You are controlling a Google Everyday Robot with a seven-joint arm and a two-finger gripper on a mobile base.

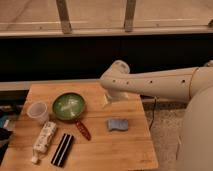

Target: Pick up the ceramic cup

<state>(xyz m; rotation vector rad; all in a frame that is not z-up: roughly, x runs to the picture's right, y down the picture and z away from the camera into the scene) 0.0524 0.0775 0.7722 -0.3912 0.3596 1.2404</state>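
- Gripper (106,100): over the bench (125,152), just right of the green bowl (69,106); it is open.
- Ceramic cup (38,111): upright, just left of the green bowl.
- Blue sponge (118,124): front-right of the green bowl.
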